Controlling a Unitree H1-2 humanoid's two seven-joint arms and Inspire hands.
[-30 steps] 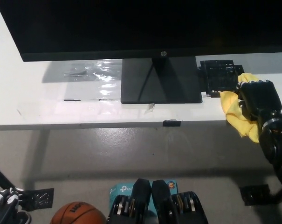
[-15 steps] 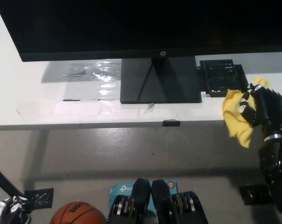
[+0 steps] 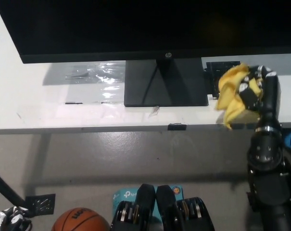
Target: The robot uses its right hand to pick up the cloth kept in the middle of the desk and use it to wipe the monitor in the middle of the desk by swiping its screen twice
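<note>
Far lower left: we log the left hand (image 3: 3, 222), white, resting low at the picture's corner, well away from the desk; only a sliver shows, and we cannot tell whether it is open or closed.

Lower left, on the floor: a ball (image 3: 82, 220), orange, partly cut off by the bottom edge.

Left to centre: the desk (image 3: 34, 113), white, its front edge running across the picture. A clear plastic sheet (image 3: 94, 74) lies on it, just left of the stand.

Top, full width: the monitor (image 3: 145, 26), black, screen dark, standing on a flat black stand (image 3: 164, 84) at the desk's middle.

Right of the stand: a black tray (image 3: 213, 77), mostly hidden behind the cloth.

Right: the cloth (image 3: 232, 94), yellow, soft, crumpled into loose folds, one corner hanging down. It is off the desk, held below the monitor's lower right edge and apart from the screen.

Far right: the right hand (image 3: 258, 91), black, closed around the cloth, arm rising from the bottom right.

Progress, in our judgement: pick-up done. Left to do: bring the cloth onto the screen and make both swipes; neither looks begun.
</note>
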